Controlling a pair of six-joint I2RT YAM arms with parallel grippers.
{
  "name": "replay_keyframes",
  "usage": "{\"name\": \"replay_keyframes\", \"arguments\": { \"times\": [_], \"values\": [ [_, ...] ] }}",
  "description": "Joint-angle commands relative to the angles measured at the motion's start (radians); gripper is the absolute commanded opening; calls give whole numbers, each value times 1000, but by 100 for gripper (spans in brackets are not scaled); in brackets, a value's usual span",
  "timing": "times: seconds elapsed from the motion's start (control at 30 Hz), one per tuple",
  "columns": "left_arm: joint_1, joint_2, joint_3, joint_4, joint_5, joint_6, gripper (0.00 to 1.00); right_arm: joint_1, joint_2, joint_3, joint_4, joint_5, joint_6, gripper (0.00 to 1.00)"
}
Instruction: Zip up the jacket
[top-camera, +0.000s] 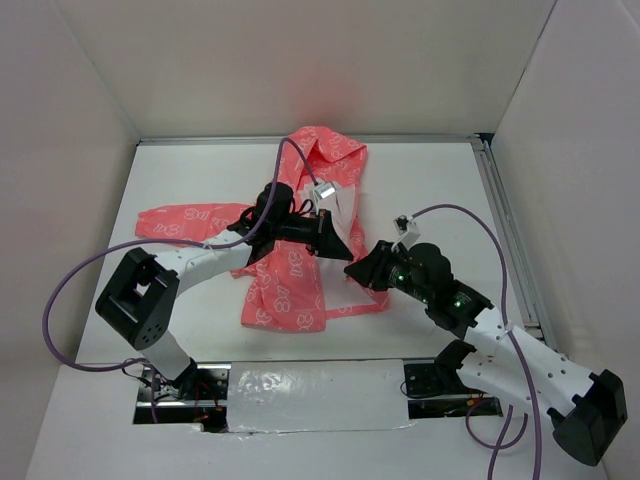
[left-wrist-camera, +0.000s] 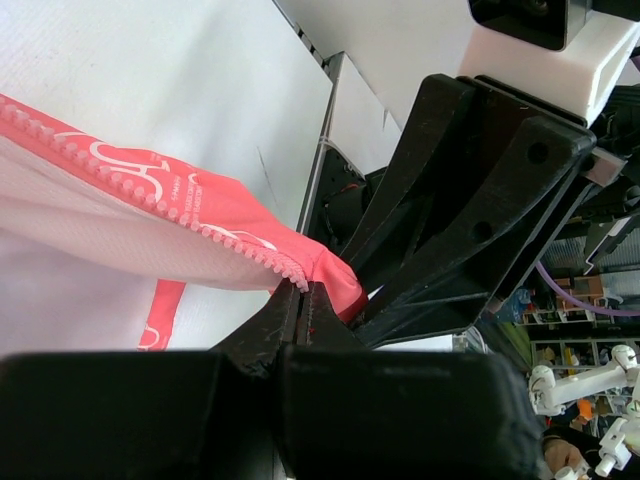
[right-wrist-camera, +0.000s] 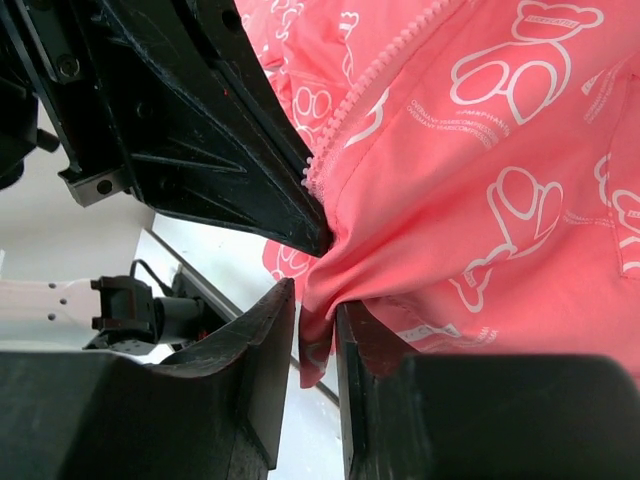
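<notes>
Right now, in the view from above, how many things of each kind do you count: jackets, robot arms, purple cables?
jacket: 1
arms: 2, left arm and right arm
purple cables: 2
total: 5

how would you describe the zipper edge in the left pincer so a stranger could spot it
In the middle of the white table lies a coral-pink jacket with white prints. One zipper edge ends in the shut left pincer. It stands out by its row of small pink zipper teeth, with pale lining beside them.
</notes>
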Motion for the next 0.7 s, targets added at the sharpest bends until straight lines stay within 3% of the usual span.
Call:
{"name": "replay_keyframes", "arguments": {
  "times": [0.0, 0.07, 0.2, 0.4, 0.43, 0.47, 0.5, 0.67],
  "values": [
    [-3, -27, 35, 12, 12, 13, 0, 8, -3, 9, 0, -27, -30, 30],
    [-3, -28, 37, 16, 17, 14, 0, 13, 1, 10, -3, -32, -38, 27],
    [-3, -30, 37, 24, 24, 13, 0, 16, 44, 29, -26, -49, -73, 32],
    [5, -31, 34, 25, 32, 16, 0, 38, 77, 45, -29, -40, -96, 23],
    [5, -33, 32, 27, 29, 17, 0, 39, 77, 45, -29, -35, -99, 21],
    [5, -33, 32, 30, 32, 17, 0, 44, 77, 45, -29, -26, -96, 8],
    [5, -33, 32, 30, 37, 17, 0, 44, 74, 42, -25, -26, -96, 2],
    [5, -28, 37, 19, 34, 25, 0, 45, 43, 28, -13, -6, -95, 0]
  ]
}}
